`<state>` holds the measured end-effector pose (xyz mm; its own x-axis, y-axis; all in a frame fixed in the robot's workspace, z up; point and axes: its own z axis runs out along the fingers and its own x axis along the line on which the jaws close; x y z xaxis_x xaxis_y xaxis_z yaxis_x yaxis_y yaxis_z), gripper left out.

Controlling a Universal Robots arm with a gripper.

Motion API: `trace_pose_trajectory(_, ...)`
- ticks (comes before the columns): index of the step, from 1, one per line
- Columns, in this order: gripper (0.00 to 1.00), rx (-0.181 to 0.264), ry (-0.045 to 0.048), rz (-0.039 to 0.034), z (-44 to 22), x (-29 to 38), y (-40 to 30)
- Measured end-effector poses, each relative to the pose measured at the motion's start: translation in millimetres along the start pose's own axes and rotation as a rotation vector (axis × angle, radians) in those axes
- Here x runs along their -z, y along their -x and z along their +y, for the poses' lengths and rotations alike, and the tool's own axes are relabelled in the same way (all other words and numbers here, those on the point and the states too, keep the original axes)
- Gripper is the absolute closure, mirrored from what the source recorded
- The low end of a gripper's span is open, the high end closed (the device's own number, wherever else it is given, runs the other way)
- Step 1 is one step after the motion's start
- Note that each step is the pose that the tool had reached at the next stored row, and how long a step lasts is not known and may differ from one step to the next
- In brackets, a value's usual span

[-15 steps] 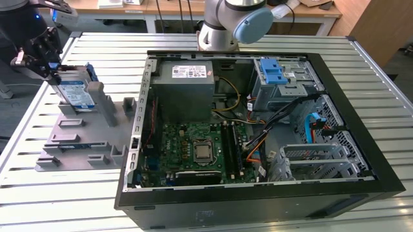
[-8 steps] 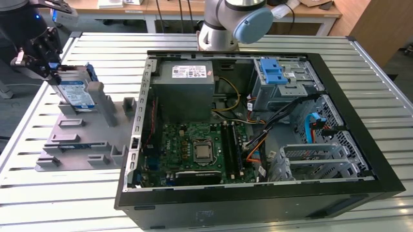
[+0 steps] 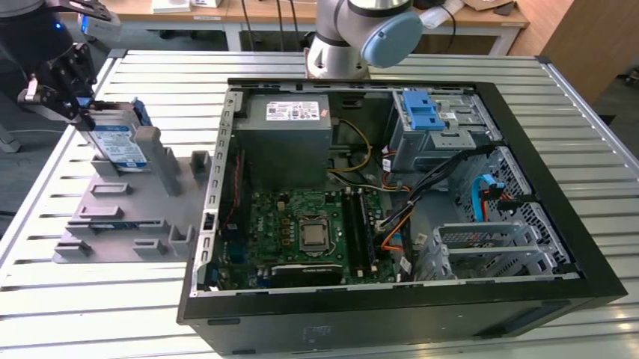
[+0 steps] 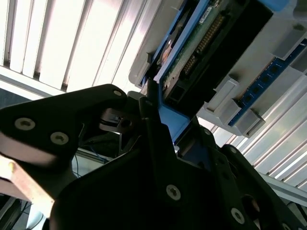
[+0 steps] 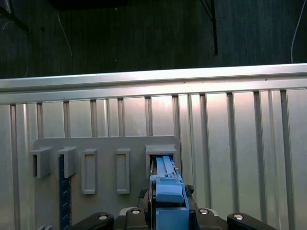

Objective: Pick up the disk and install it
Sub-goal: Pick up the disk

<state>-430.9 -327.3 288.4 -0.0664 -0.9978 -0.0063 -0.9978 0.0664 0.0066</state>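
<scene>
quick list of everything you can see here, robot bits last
disk: 1, silver with blue rails, upright in the holder, exterior view's left
holder: 1, grey, on the table beside the case
computer case: 1, black, open, mid-table
power supply: 1, grey, inside the case
motherboard: 1, green, inside the case
table: 1, silver slats, under everything
arm: 1, grey with blue cap, behind the case
gripper: 1, black, shut on the disk's top edge

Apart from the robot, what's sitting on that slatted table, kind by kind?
Open computer case: 1
Grey rack: 1
Disk, upright in the rack: 1
Blue circuit strip in the rack: 1
Total: 4
</scene>
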Motion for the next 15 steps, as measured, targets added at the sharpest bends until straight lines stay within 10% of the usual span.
trace_pose_trajectory(15,0.63,0.045,0.0003,0.0003,0.0,0.0,0.0)
